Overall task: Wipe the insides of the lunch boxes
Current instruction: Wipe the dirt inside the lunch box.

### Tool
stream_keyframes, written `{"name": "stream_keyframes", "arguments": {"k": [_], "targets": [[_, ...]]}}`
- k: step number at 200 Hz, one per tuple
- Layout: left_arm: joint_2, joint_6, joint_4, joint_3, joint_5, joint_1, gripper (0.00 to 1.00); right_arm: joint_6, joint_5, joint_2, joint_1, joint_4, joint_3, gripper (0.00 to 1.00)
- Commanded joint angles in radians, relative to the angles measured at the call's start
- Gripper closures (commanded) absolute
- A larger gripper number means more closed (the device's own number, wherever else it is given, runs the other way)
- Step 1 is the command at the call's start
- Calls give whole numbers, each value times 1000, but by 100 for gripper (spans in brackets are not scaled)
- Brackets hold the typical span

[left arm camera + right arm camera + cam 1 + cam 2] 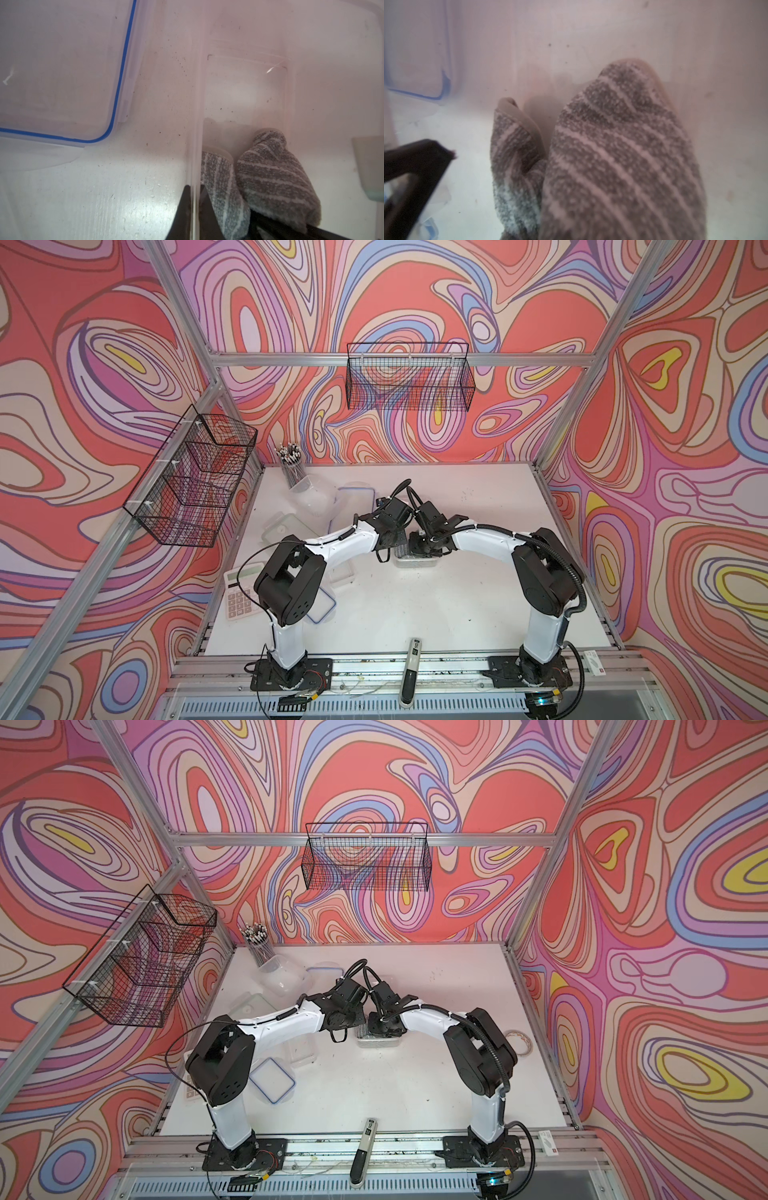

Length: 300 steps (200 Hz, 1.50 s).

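Observation:
A small clear lunch box [417,562] sits mid-table under both wrists. My left gripper [195,218] is shut on its left wall, one black finger on each side. My right gripper [420,548] reaches down into it, shut on the grey striped cloth [623,155], which hides its fingers. The bunched cloth [270,176] presses on the floor inside the box. In both top views a second lunch box [301,1048] stands left of it, and the largest [316,499] is at the back left.
A blue-rimmed lid [62,72] lies just beyond the held box, another [272,1079] by the left arm, a frosted lid [282,526] further left. Pen cup [291,472] back left, calculator [239,593] left edge, tape roll [519,1042] right, a pen-like tool [411,672] on the front rail.

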Motion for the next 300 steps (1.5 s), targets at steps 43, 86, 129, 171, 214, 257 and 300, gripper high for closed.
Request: {"name": "stream_keyframes", "arguments": {"k": [43, 86, 129, 171, 214, 257, 300], "targets": [[12, 6, 70, -23, 12, 6, 100, 42, -78, 57, 10, 112, 26, 100], [-3, 58, 78, -28, -4, 5, 100, 34, -11, 70, 10, 209, 14, 100], [1, 82, 96, -45, 2, 6, 100, 64, -8, 98, 10, 306, -7, 100], [4, 77, 98, -40, 47, 6, 100, 96, -23, 116, 10, 363, -5, 100], [5, 65, 82, -47, 95, 5, 100, 72, 63, 148, 7, 318, 74, 100], [-19, 47, 97, -91, 123, 4, 100, 48, 117, 199, -36, 304, 146, 100], [-28, 40, 96, -103, 151, -2, 100, -7, 227, 231, -72, 289, 216, 100]]}}
